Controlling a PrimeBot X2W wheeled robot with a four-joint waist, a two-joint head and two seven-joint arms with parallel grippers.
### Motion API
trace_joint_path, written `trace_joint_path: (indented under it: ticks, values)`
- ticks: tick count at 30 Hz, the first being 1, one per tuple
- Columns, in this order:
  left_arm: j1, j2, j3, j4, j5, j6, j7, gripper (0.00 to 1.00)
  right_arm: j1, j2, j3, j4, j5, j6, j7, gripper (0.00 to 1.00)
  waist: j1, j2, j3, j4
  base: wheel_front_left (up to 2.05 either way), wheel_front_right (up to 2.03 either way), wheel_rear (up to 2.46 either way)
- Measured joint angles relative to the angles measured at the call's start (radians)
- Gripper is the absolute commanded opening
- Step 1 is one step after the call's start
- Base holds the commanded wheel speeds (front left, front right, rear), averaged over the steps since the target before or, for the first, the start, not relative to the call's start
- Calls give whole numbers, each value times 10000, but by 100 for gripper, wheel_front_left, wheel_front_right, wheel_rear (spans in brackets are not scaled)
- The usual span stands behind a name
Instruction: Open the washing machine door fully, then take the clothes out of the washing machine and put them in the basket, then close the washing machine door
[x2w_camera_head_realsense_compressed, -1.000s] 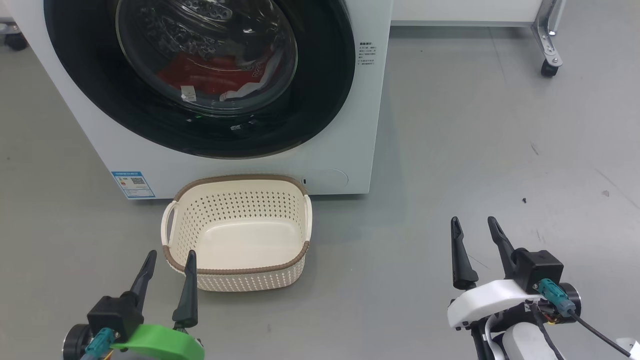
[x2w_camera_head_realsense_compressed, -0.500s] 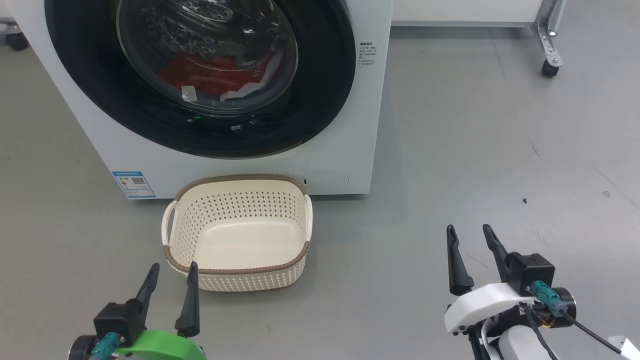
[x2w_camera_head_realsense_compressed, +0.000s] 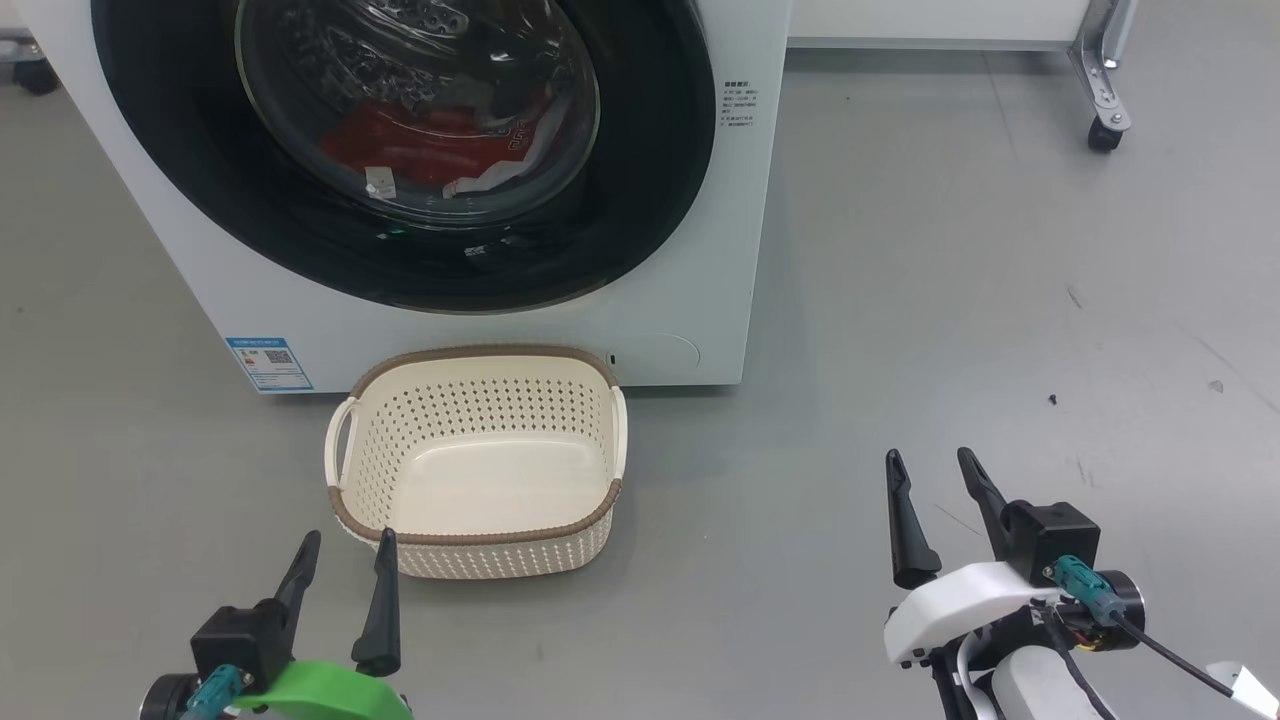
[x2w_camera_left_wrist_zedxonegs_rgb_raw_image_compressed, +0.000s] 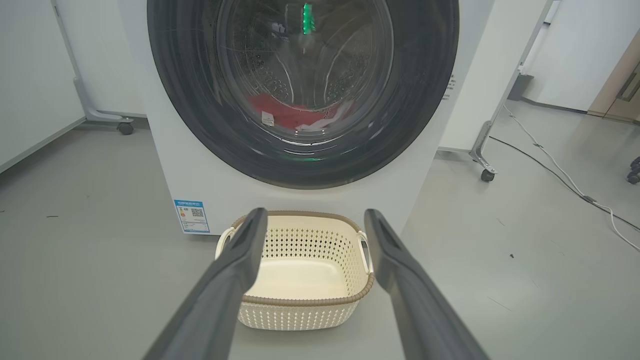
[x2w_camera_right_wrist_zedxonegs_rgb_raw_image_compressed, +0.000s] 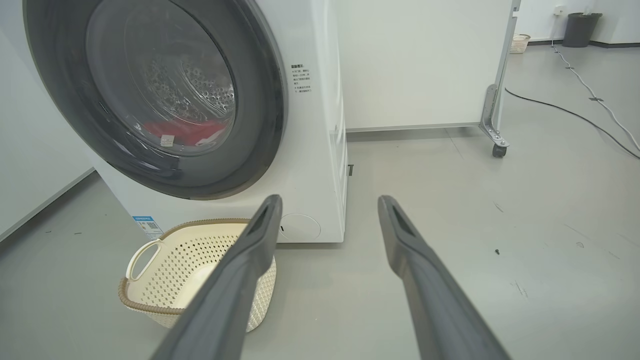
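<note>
Black and shiny, the washing machine door (x2w_camera_head_realsense_compressed: 650, 200) is shut, with the red clothes (x2w_camera_head_realsense_compressed: 420, 150) behind its glass.
It looks hard and slippery, so the edge of its rim seems the place to pull; I can't tell where its handle is. The basket (x2w_camera_head_realsense_compressed: 480, 537) sits empty just in front of the washing machine (x2w_camera_head_realsense_compressed: 745, 260). Further out from it, the left gripper (x2w_camera_head_realsense_compressed: 350, 535) and the right gripper (x2w_camera_head_realsense_compressed: 927, 455) are both wide open, holding nothing.

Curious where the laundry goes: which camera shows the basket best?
Head view: nearly the whole basket from above, empty. In the left wrist view the left hand crosses its sides; in the right wrist view the right hand hides one end.
</note>
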Motion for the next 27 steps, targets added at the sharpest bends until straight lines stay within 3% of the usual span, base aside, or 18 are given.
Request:
trace_joint_path:
  ticks: [27]
  values:
    - [-180,-127,59,211,17,-15,0,100,-231,0,109,322,98,-12,0,100,0,0,89,20,0,0,0]
